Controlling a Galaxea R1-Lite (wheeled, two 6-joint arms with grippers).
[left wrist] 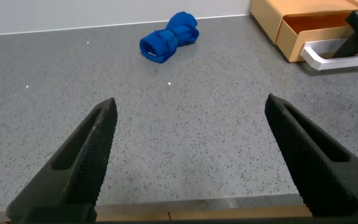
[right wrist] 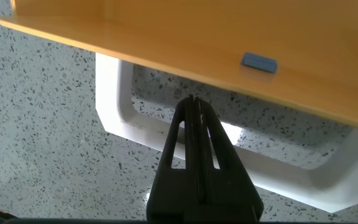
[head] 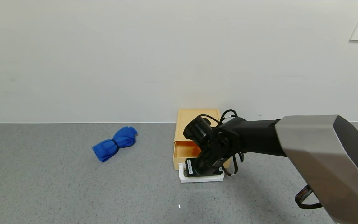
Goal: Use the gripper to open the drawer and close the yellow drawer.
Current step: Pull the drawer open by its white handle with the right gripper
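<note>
In the head view, a blue cloth (head: 115,143) tied in a bundle lies on the grey speckled bench (head: 42,186), left of centre and well apart from everything else. Just right of centre, against the wall, sits the pale-yellow drawer (head: 187,146), pulled part-way out so that its open tray shows. Its white handle (head: 201,178) lies at the lower front edge, and much of the tray and the handle is hidden behind the black wrist. The right gripper (head: 204,170) reaches in from the right of the frame and sits right over the handle; its fingertips cannot be made out in this view. The grey shell of the arm is cut off at the lower right corner.

In the left wrist view, the left gripper (left wrist: 191,158) hangs over bare bench with its fingers (left wrist: 89,155) spread wide and holding nothing; the drawer is cropped at the upper right.

In the right wrist view, the two fingers (right wrist: 194,149) are pressed flat together, their tip inside the loop of the handle (right wrist: 120,115), just below the drawer's yellow front. Whether they touch the loop cannot be told.
</note>
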